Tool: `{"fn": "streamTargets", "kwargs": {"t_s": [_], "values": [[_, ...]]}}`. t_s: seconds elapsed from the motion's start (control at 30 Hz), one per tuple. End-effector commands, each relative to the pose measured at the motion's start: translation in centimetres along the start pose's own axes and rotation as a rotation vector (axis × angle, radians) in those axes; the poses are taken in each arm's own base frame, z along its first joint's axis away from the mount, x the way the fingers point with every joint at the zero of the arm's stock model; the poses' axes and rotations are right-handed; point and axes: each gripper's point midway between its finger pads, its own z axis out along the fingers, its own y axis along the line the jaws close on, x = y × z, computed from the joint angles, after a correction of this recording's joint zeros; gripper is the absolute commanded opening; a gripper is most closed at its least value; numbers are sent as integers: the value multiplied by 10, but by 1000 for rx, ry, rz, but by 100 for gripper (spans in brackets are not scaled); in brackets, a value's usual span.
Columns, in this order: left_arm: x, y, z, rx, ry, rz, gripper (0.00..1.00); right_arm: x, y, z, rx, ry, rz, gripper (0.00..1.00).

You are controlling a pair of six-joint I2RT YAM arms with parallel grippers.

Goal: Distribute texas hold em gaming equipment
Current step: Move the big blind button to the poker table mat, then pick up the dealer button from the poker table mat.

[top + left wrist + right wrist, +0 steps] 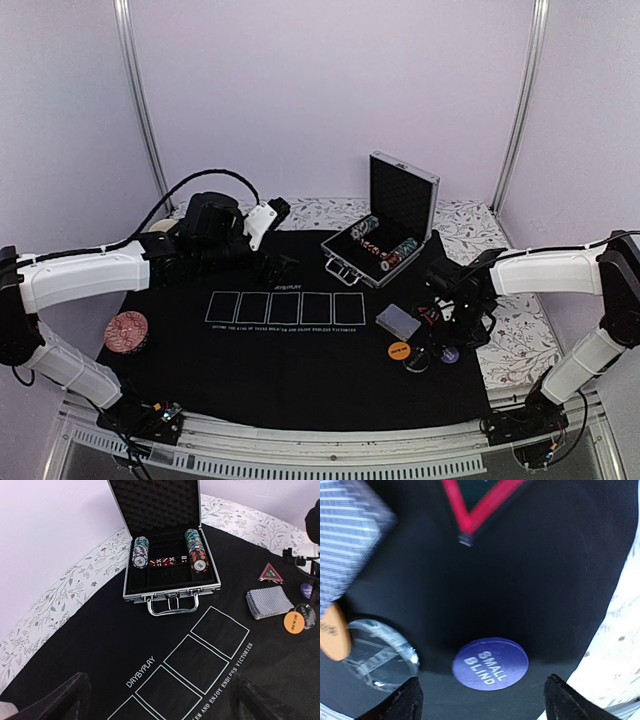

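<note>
While scanning the near right part of the black felt mat, found the right gripper hanging low over it, both fingers spread wide and clasping nothing. Found the purple round disc lettered SMALL BLIND lying flat on the mat just ahead of the gap between those fingertips, touched by neither. Saw, just left of it in the right wrist view, a glossy round disc with pale markings, with an orange round disc against its left edge. Noted the stack of grey-blue-backed playing cards near these discs, a little farther up the mat, and the red-edged black triangle marker just beside the stack. Spotted the silver aluminium case with black foam lining standing open at the far side of the mat, lid upright, with rows of small striped poker chips in its two side compartments and red dice between them. Saw the left gripper raised over the mat's far left, facing the case, fingers fully parted and empty. Made out five white card outlines printed across the middle of the mat.
</note>
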Motion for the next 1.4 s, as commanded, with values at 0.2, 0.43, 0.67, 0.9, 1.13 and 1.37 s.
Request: {"fn": "streamTargets", "kwargs": {"t_s": [0.2, 0.43, 0.67, 0.9, 1.13, 1.37], "values": [[-7, -3, -6, -2, -32, 19, 98, -8, 71, -13, -139, -52, -259, 99], [-7, -2, -7, -6, -36, 25, 98, -9, 68, 3, -65, -5, -293, 99], [-7, -2, -7, -9, -35, 30, 98, -11, 81, 7, -51, 0, -332, 89], [-7, -2, -7, -11, -37, 32, 98, -5, 77, 11, 14, 25, -336, 68], [-7, -1, -7, -13, -37, 34, 98, 5, 72, 0, 33, 57, -331, 49], [-7, -1, -8, -13, -39, 33, 98, 16, 54, -23, 76, 71, -298, 42]]}}
